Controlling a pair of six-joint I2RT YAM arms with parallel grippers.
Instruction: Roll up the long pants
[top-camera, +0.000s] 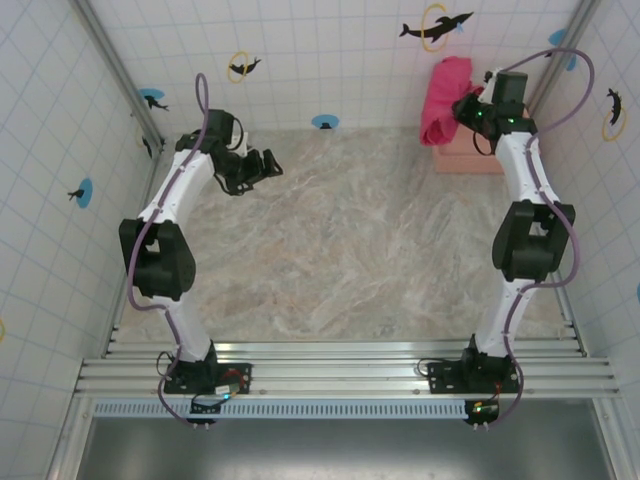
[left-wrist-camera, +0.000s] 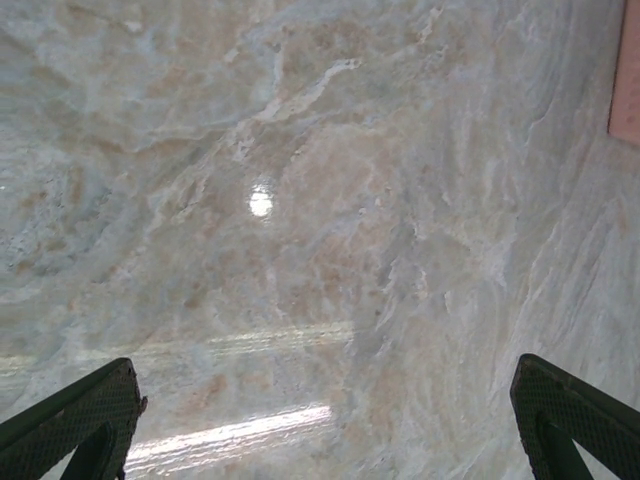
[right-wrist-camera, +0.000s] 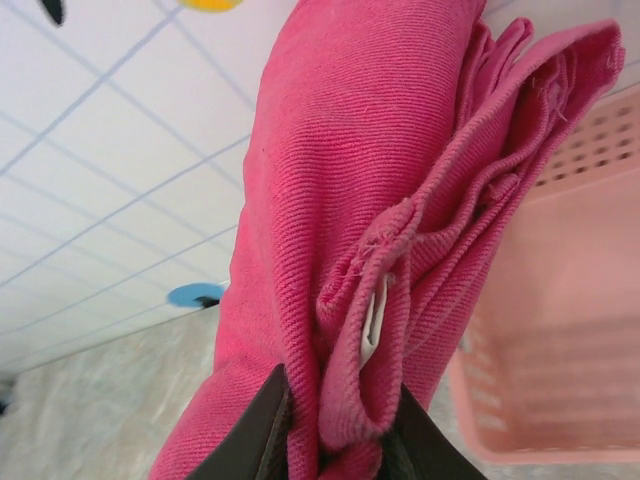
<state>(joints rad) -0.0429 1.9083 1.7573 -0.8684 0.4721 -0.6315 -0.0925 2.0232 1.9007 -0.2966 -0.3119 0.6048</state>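
Cloth up top right: bright pink-red soft long pants (top-camera: 444, 92), bunched above salmon-pink slotted plastic basket (top-camera: 468, 159). Right gripper (right-wrist-camera: 336, 425) pinching thick fold. Left gripper (left-wrist-camera: 325, 415) spread wide, empty, over marble tabletop (top-camera: 360, 250). Likely limp, light, saggy; waistband or hem edges look like best hold.

1. The long pants (right-wrist-camera: 330, 200), pinched in the right claw (right-wrist-camera: 338, 440): matt woven cloth with a fine diagonal rib and frayed seam edges.
2. The basket (right-wrist-camera: 560, 340), right of that claw: smooth matt plastic with a perforated wall.
3. The tabletop (left-wrist-camera: 300, 150) under the left claw (left-wrist-camera: 330, 420): glossy and marbled like stone, mirroring the lights.
4. The left claw's pads (left-wrist-camera: 75, 415): dark, matt, cross-hatched.
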